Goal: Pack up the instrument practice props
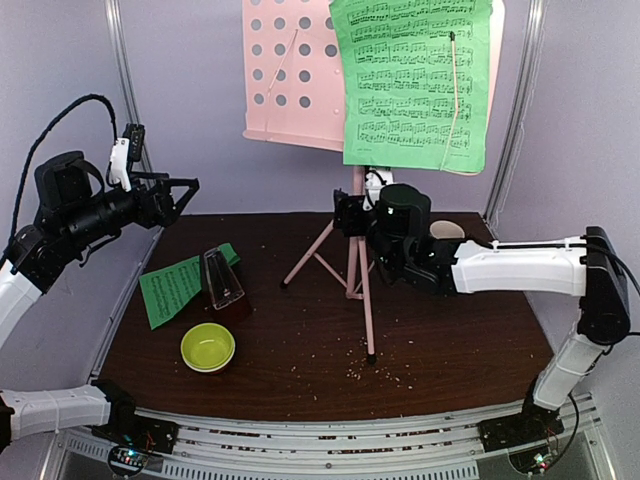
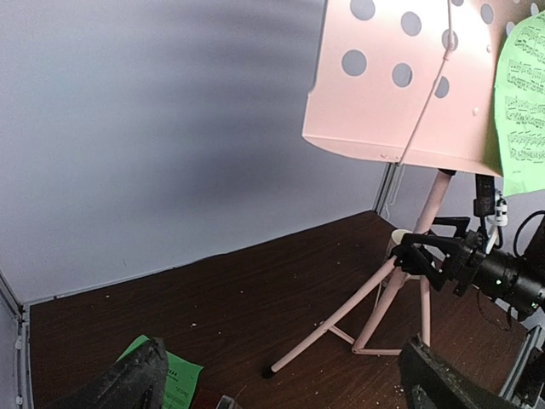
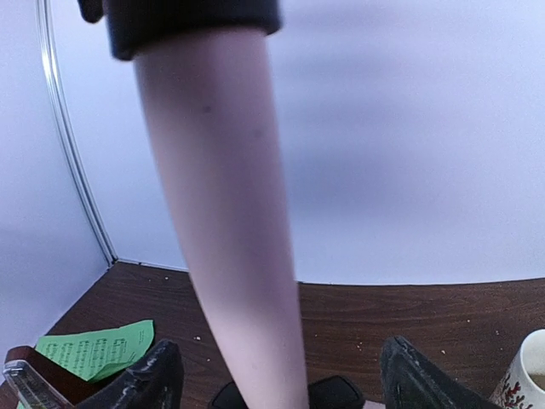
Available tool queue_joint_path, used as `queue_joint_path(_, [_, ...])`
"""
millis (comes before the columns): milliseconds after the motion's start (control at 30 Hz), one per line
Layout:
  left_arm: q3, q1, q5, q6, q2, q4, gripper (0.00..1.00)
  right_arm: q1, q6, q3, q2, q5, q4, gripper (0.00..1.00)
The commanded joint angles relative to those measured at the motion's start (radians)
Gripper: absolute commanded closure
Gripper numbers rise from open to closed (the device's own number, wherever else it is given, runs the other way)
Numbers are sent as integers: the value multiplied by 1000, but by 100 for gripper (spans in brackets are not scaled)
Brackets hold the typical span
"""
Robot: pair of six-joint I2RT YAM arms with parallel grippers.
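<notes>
The pink tripod music stand (image 1: 358, 262) stands mid-table, its perforated desk (image 1: 290, 80) holding a green sheet-music page (image 1: 412, 85). My right gripper (image 1: 350, 212) is open, with the stand's pole (image 3: 230, 213) between its wide-apart fingers (image 3: 153, 379) and not gripped. The dark red metronome with its clear cover (image 1: 222, 285) stands beside a second green page (image 1: 175, 288) at the left; both also show in the right wrist view, the metronome (image 3: 30, 375) and the page (image 3: 94, 351). My left gripper (image 1: 185, 190) is open and empty, raised above the table's left side and facing the stand (image 2: 400, 94).
A yellow-green bowl (image 1: 208, 347) sits near the front left. A white mug (image 1: 447, 230) stands behind the right arm and also shows in the right wrist view (image 3: 524, 379). Grey walls enclose the back and sides. Crumbs lie scattered on the dark wood table (image 1: 450, 340).
</notes>
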Motion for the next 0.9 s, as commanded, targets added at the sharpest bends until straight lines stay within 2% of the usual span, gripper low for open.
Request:
queue_joint_path(0, [50, 6, 16, -25, 4, 29, 2, -2, 11, -104, -121, -15, 49, 12])
queue_joint_path(133, [83, 6, 13, -31, 14, 41, 2, -7, 13, -216, -214, -6, 42, 5])
queue_joint_path(300, [132, 5, -52, -77, 24, 56, 5, -59, 100, -374, -335, 2, -21, 4])
queue_joint_path(433, [173, -7, 21, -125, 71, 102, 14, -182, 227, -494, -462, -66, -97, 4])
queue_joint_path(500, [207, -54, 8, -125, 111, 102, 15, -267, 284, -530, -519, -143, -150, 4])
queue_joint_path(700, [312, -246, -54, -110, 203, 173, 16, -495, 364, -455, -628, -303, -425, 4])
queue_joint_path(867, [363, -331, 23, -157, 311, 263, 19, -737, 487, -320, -675, -519, -604, 5])
